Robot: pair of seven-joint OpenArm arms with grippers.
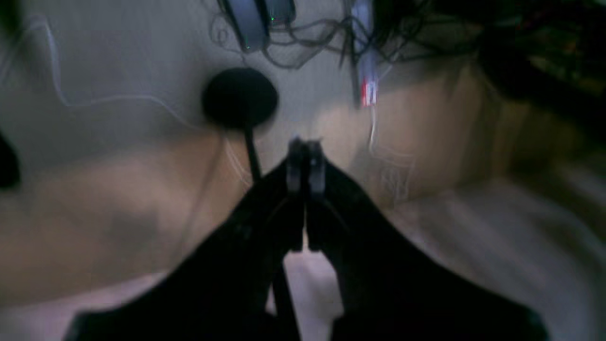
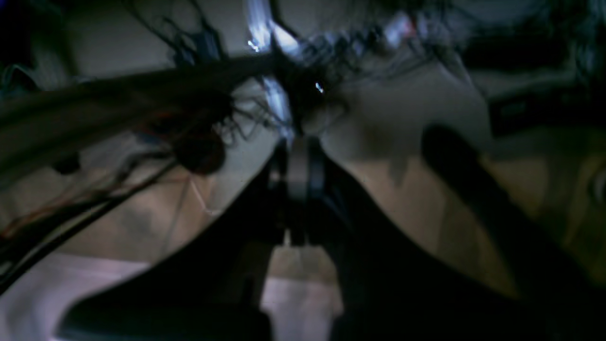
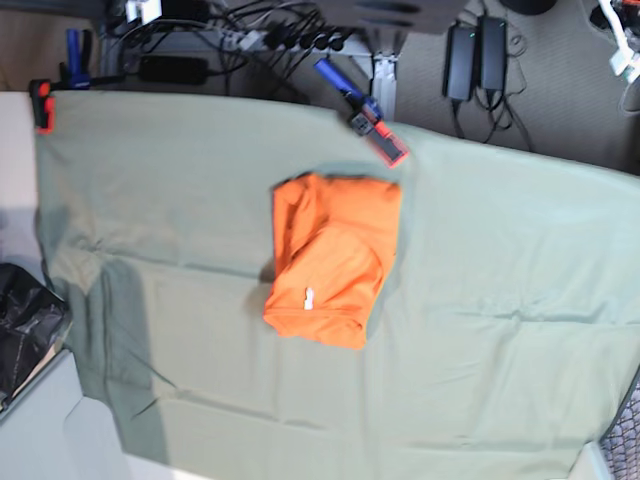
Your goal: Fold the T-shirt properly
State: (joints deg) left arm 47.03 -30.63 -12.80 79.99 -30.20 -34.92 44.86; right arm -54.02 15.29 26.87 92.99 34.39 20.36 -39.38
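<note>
The orange T-shirt (image 3: 332, 257) is lying folded into a compact, slightly tilted rectangle near the middle of the table, on the sage-green cloth (image 3: 500, 300) that is covering it, with its small white tag (image 3: 308, 297) showing toward the near edge. Neither arm is appearing in the base view. Each wrist camera, blurred, is showing its own tool pinched together on nothing, the left tool (image 1: 305, 156) and the right tool (image 2: 298, 166) both pointing away at cables and floor, with no shirt in sight. The fabric is looking light, soft and limp, likely to sag and slip out of its layers if lifted by one point. Any further tidying is probably best done by pinching the stacked layers at two corners of one edge.
</note>
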